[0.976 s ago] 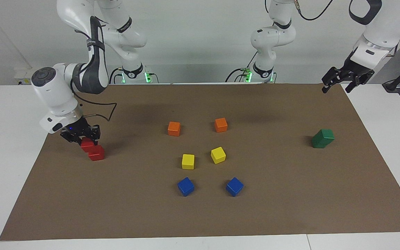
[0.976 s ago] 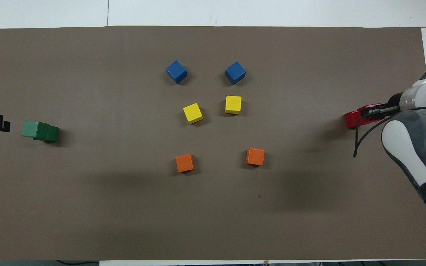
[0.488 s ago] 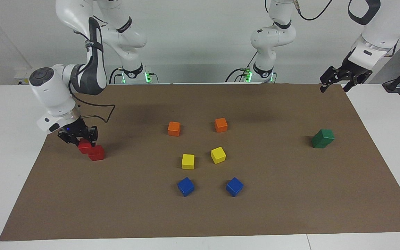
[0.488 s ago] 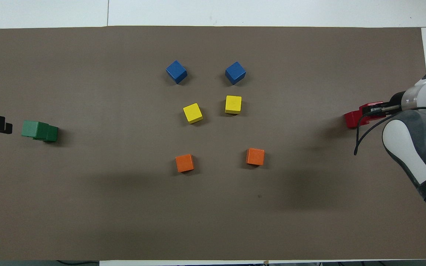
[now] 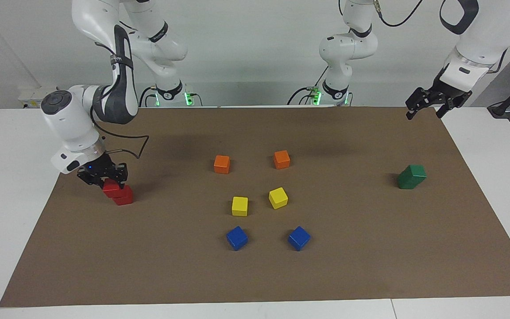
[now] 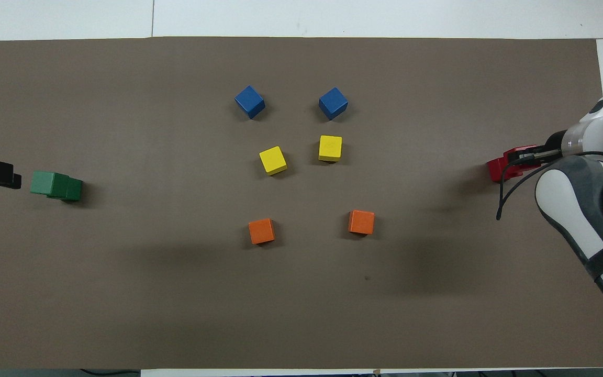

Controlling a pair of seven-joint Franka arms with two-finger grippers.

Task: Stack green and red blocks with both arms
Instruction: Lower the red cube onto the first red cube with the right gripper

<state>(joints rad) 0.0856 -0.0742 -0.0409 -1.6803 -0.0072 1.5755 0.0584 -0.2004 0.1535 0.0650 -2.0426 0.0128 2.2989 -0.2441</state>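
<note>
Brown mat [image 5: 370, 266] carries all cubes. Right gripper [image 5: 103, 177] pinches the upper red block [image 5: 112, 188], resting askew on the lower red block [image 5: 124, 197]. Left gripper [image 5: 424, 106] hangs spread, empty, above the mat's edge. Green stack [image 5: 411, 176] stands alone at that end.

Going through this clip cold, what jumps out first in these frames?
The right gripper, shut on a red cube, holds it over a second red cube at the right arm's end of the brown mat. At the left arm's end, two green cubes already sit stacked, with the left gripper open and raised. Orange, yellow and blue pairs fill the middle.
</note>
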